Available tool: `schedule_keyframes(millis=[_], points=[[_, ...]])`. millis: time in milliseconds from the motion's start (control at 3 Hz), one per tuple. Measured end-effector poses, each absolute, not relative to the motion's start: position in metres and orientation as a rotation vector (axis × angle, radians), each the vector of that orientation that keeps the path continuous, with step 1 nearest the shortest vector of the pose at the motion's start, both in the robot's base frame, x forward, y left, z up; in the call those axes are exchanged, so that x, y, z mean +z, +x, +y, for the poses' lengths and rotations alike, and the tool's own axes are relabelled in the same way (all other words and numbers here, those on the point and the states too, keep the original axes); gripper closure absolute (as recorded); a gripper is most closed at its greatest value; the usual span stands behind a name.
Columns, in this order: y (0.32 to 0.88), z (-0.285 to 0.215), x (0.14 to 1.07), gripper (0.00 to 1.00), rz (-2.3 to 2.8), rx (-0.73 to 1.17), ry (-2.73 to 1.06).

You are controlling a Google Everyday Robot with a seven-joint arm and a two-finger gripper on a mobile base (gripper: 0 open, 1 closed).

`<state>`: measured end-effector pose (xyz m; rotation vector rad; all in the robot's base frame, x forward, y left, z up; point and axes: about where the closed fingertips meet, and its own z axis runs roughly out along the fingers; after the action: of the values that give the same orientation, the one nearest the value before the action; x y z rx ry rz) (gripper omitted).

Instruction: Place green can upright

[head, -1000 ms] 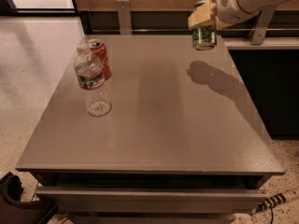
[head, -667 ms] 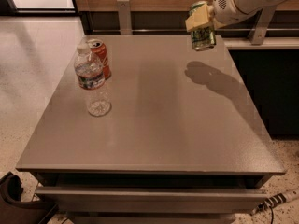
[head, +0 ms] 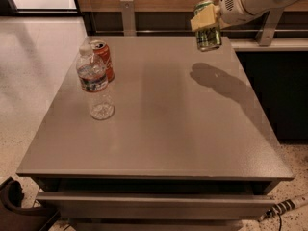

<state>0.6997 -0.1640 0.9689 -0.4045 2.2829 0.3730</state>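
A broad grey flat-topped table (head: 168, 129) is filling most of the view, with a dark shadow (head: 216, 78) lying on its far right part. A thick white robot arm (head: 250, 1) is reaching in from the upper right. A clear plastic water bottle with a white cap (head: 95, 83) is standing upright near the left edge, and a red-orange soda can (head: 107, 57) is standing just behind it (partly hidden by the bottle). The small dark-green aluminium can (head: 210, 36) is hanging in the air over the table's far right corner, roughly upright and clear of the surface. The cream-coloured gripper (head: 204, 20) is clamping the can's upper part, fingers (head: 201, 19) closed against it.
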Motion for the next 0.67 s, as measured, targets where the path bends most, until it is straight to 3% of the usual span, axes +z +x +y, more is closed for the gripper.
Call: schedule_keyframes(millis=[667], points=[[0.7140,-0.1467,0.9783,1.00,1.957,0.544,-0.537]])
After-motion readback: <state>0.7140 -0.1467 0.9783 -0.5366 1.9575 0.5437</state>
